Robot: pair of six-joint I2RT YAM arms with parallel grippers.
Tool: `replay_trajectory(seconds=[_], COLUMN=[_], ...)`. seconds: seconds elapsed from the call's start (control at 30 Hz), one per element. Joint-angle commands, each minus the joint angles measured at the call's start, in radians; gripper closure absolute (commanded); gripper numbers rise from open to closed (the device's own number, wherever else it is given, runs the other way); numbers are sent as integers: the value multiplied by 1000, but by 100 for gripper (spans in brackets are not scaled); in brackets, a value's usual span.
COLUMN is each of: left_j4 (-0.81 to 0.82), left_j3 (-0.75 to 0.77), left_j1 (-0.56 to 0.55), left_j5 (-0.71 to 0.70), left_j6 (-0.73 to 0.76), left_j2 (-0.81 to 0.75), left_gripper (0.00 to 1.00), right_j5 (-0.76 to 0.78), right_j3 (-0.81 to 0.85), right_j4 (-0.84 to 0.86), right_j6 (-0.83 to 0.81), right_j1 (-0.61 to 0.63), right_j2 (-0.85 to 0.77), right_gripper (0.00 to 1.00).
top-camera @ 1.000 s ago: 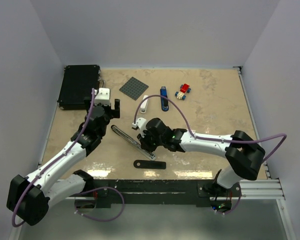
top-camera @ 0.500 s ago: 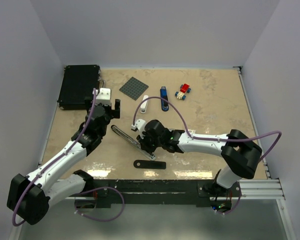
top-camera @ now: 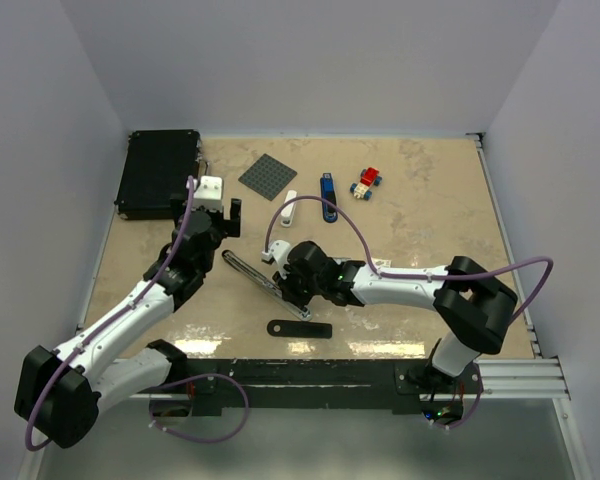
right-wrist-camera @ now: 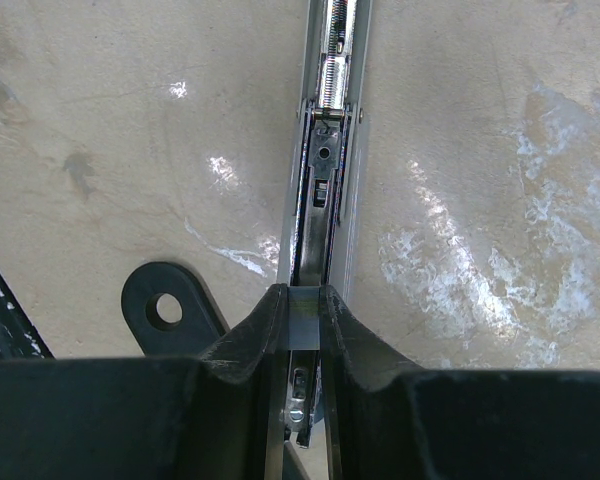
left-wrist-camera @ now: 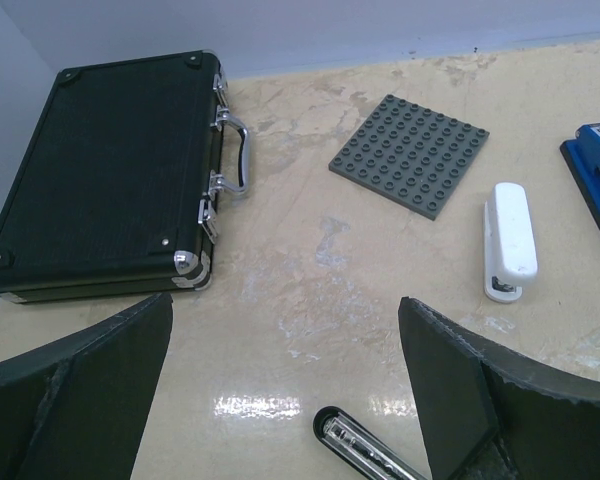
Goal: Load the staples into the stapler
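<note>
A black case (top-camera: pixel 158 172) is seen at far left, and the left gripper (left-wrist-camera: pixel 285 330) is held wide open and empty. At centre, the staples (right-wrist-camera: pixel 302 318), seemingly 1 pale strip, are pinched by the closed right gripper (right-wrist-camera: pixel 302 300) over the opened stapler (top-camera: pixel 255 275). Seating and closing are judged outstanding. No obstruction is posed by the white stapler (left-wrist-camera: pixel 508 240) beyond.
</note>
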Motion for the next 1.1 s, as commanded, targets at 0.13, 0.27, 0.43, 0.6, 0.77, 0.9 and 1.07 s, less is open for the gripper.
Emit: replay_trajectory(seconds=[0.13, 0.27, 0.43, 0.6, 0.77, 0.9, 1.07], left_j4=[54, 56, 56, 54, 51, 50, 50], left_j3=[14, 15, 15, 18, 17, 15, 15], left_j1=[10, 10, 10, 10, 10, 10, 10], left_j5=[-8, -8, -5, -5, -2, -3, -3], left_j6=[15, 18, 18, 18, 18, 18, 18], left_j2=[1, 1, 2, 1, -1, -7, -8], left_gripper=[0, 0, 0, 0, 0, 0, 0], right_j5=[26, 35, 35, 40, 55, 60, 60], right_j3=[-10, -11, -11, -13, -7, -7, 4], right_j4=[25, 27, 13, 7, 1, -2, -18], right_j6=[-8, -3, 18, 37, 43, 41, 38], right_j1=[5, 5, 5, 5, 5, 5, 5], right_j2=[5, -1, 3, 8, 16, 10, 14], right_gripper=[98, 98, 95, 89, 87, 87, 85])
